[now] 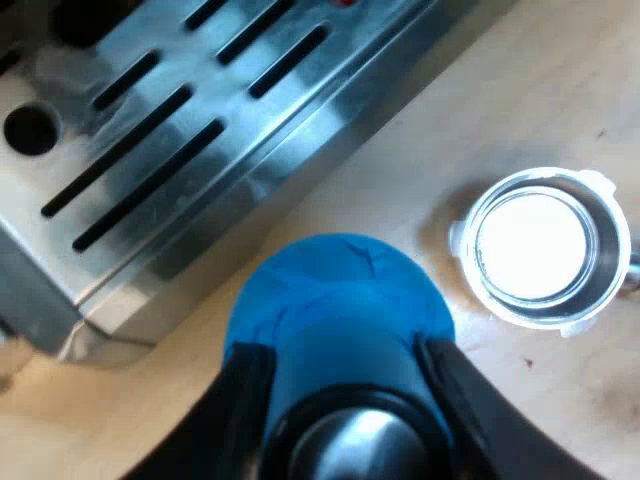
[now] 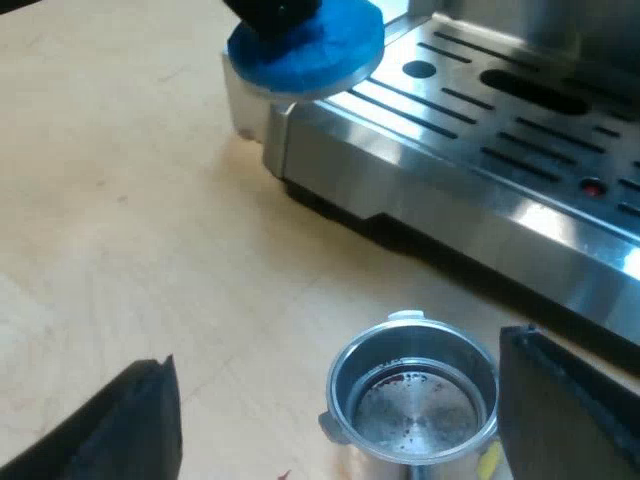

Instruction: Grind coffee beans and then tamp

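Note:
My left gripper (image 1: 340, 350) is shut on the blue tamper (image 1: 335, 300), holding it above the wooden table beside the espresso machine's drip tray (image 1: 170, 130). The metal holder's basket (image 1: 545, 248) stands on the table a short way from the tamper, its inside glaring white. In the right wrist view the same basket (image 2: 415, 400) shows a bare metal bottom with a few dark specks. My right gripper (image 2: 338, 355) is open, its fingers (image 2: 130, 425) wide apart on either side of the basket. Farther off, the blue tamper (image 2: 305, 45) hangs over the tray's corner under the left gripper (image 2: 275, 12).
The slotted steel drip tray (image 2: 480, 150) of the espresso machine runs along the table close to the basket, with a small red mark (image 2: 593, 187) on it. Open wooden table (image 2: 130, 200) lies on the side away from the machine.

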Robot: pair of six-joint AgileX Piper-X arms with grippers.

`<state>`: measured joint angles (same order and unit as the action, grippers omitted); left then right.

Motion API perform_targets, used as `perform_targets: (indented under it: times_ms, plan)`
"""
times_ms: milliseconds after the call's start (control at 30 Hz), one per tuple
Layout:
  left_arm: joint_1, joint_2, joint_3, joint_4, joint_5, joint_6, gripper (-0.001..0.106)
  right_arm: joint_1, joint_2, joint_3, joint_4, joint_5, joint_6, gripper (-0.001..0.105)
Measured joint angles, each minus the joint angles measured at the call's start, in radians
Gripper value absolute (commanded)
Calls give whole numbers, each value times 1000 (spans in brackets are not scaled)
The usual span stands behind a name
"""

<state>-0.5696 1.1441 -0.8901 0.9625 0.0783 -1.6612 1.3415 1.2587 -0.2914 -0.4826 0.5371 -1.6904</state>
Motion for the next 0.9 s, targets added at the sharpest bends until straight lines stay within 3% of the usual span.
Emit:
perform_targets:
  times_ms: [233,600,667,900]
  plan:
    - [94,0,38,2,3,0,0,0,0,0,0,-12,0,67]
    - [99,0,152,-85,3,0,0,0,0,0,0,-15,0,67]
    - [99,0,234,-172,3,0,0,0,0,0,0,-16,-3,67]
    - [99,78,273,-218,3,0,0,0,0,0,0,-20,-5,67]
